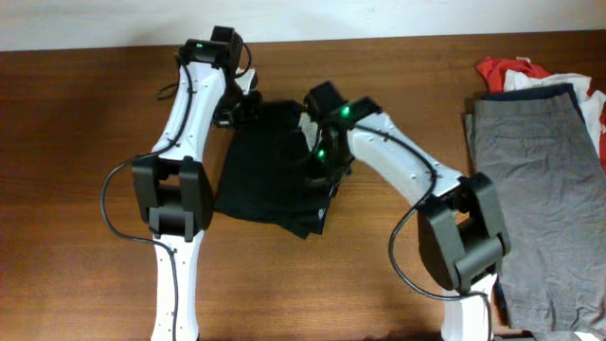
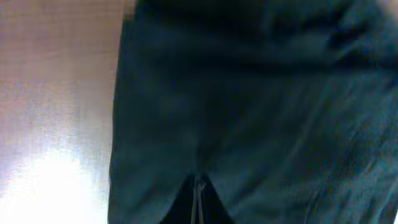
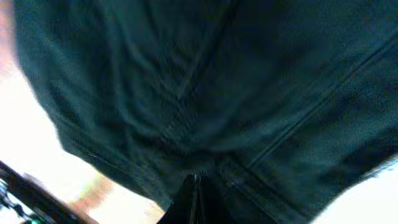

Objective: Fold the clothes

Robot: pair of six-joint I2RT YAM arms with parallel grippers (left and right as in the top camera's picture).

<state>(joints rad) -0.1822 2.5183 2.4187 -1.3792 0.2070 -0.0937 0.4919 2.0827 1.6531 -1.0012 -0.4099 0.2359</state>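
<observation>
Left of centre on the wooden counter [image 1: 85, 142], between the two arms: a dark garment [image 1: 260, 166], mostly flat. Runs lengthwise from the far side toward the near side, with the narrower end far and the wider end near, its near edge slanting down to the right. Bunches into stacked layers along the right edge. Left gripper [image 1: 240, 104] at the far left corner of the cloth; in the left wrist view, fingers [image 2: 186, 210] pressed together with the fabric drawn to their tips, apparently pinching it, though blurred. Right gripper [image 1: 317, 170] at the bunched right edge; in the right wrist view, fingers [image 3: 185, 200] likewise together, with folds and a seam converging on them, seemingly clamped on the cloth. Well apart on the right side of the counter: grey shorts [image 1: 530, 180] spread lengthwise far to near, partly covering a red and white garment [image 1: 507, 74] at the far right. Nothing between that pile and the dark garment except the right arm [image 1: 407, 166], angled across the bare wood.
</observation>
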